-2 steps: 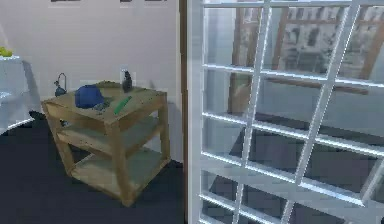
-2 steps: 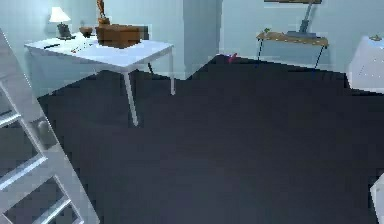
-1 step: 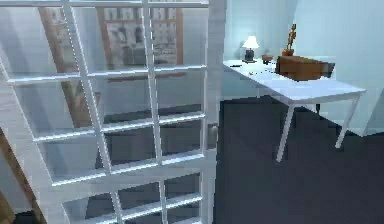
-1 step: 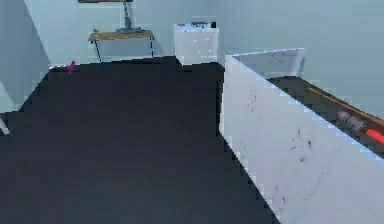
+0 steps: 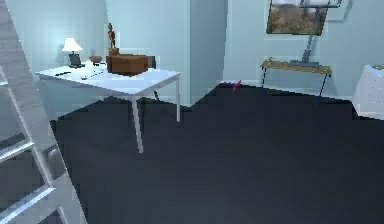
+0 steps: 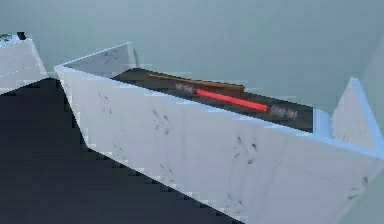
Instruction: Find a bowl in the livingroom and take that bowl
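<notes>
White ladder-like frame point(image 5: 30, 150) nearest, forward view's left. Behind it a white desk point(image 5: 120, 82) carries a lamp point(image 5: 72, 46), a brown box point(image 5: 128, 64) and tiny items, bowl among them cannot tell. Arm side view: white open box, red bar point(image 6: 232, 98) in it. Gripper state cannot tell.
</notes>
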